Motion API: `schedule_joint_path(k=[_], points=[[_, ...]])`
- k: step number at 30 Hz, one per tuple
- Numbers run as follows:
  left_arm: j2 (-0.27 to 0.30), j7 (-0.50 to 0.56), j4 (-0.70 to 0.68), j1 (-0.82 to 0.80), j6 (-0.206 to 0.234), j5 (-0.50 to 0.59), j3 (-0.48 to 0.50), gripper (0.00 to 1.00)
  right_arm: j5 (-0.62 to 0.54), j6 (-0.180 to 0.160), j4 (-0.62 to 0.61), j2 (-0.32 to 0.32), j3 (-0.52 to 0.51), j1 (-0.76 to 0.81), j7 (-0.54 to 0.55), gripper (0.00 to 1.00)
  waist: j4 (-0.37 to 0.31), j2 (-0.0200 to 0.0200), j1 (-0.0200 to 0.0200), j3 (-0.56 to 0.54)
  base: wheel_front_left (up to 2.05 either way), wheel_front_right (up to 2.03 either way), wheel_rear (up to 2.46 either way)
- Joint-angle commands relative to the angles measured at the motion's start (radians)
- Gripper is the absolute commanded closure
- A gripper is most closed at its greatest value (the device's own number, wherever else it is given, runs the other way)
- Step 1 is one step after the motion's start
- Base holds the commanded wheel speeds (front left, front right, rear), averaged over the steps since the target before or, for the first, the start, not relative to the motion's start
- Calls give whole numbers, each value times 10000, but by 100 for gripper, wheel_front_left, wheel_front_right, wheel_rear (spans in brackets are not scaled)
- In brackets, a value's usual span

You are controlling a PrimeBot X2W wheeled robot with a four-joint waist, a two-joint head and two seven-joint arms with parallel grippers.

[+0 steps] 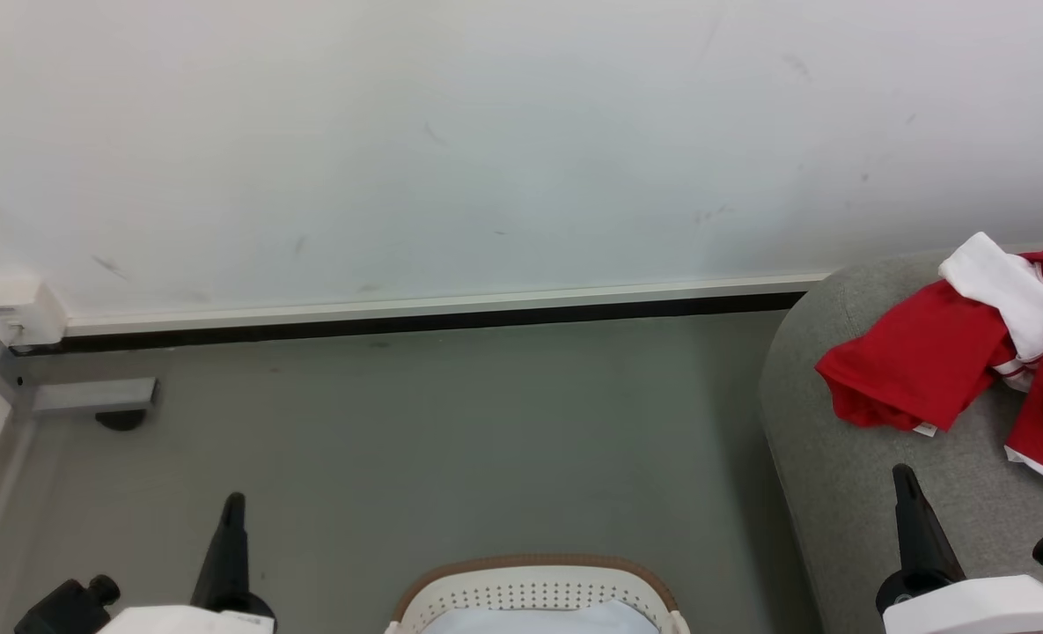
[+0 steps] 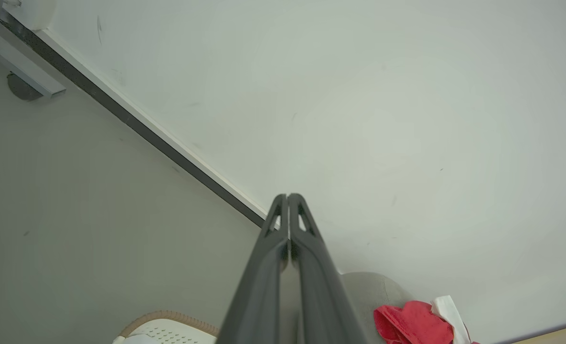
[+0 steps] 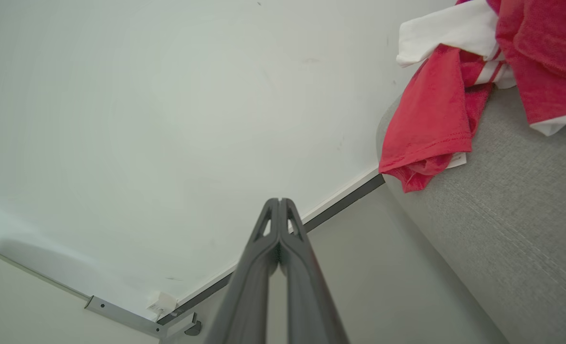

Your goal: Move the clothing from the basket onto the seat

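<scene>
The red and white clothing [image 1: 926,365] lies crumpled on the light grey seat [image 1: 838,458] at the right; it shows too in the left wrist view [image 2: 409,322] and the right wrist view [image 3: 435,114]. The white basket [image 1: 534,594] with a tan rim sits at the bottom centre, showing a pale lining inside. My left gripper [image 1: 233,502] stands shut at the lower left, left of the basket, holding nothing. Over the seat's front part my right gripper [image 1: 904,475] is shut and empty, just below the clothing. Both wrist views show the fingers pressed together [image 2: 287,198] [image 3: 279,203].
A white wall with a pale skirting and dark strip [image 1: 415,321] runs behind the grey floor [image 1: 433,440]. A small white box [image 1: 15,313] and a metal bracket [image 1: 94,396] sit in the far left corner. The basket's rim [image 2: 168,317] peeks into the left wrist view.
</scene>
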Motion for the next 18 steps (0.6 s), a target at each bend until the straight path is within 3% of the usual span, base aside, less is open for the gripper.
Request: schedule_joint_path(k=[1, 18], points=[[25, 54, -135, -232, 17, -378, 70, 100, 358, -8, -158, -74, -86, -150, 52, 100, 8, 0, 0, -3, 0, 0, 0], [-5, 587, -143, -359, 100, -2293, 221, 100, 2434, -11, -246, -222, -286, -132, 419, 100, 104, 0, 0, -46, 0, 0, 0]])
